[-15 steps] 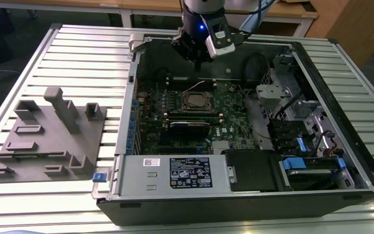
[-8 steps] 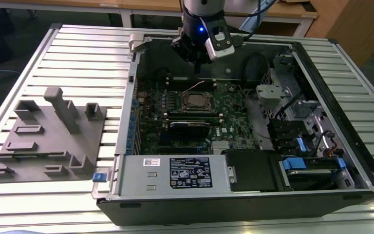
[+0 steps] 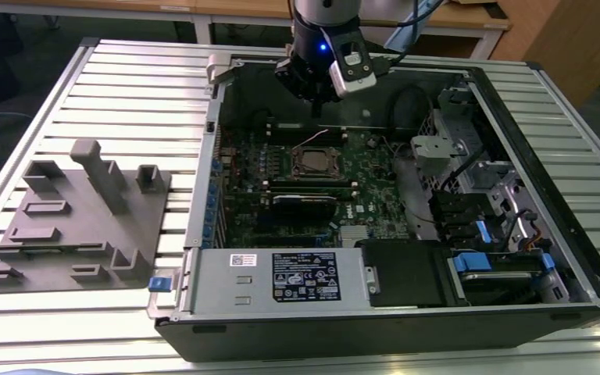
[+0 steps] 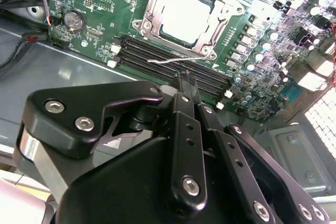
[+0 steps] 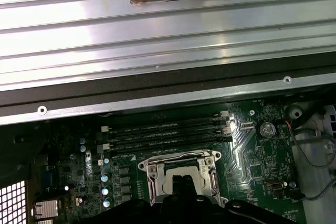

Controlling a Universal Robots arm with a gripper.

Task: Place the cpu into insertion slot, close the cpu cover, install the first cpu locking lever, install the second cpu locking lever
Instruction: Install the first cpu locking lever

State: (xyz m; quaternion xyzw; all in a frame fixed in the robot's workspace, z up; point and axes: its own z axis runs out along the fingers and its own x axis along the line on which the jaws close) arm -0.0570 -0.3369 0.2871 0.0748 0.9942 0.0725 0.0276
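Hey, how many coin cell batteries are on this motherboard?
1. The coin cell battery sits on the motherboard to one side of the cpu; the gripper covers part of the board, so more may be hidden.

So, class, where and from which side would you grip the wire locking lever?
Probably by the free tip of the lever, from above, over the memory slots: the thin wire seems to stand clear of the board there, its other end held at the cpu cover.

exterior view looks down; both wrist views share insertion slot point(image 4: 148, 24) point(image 5: 149, 174).
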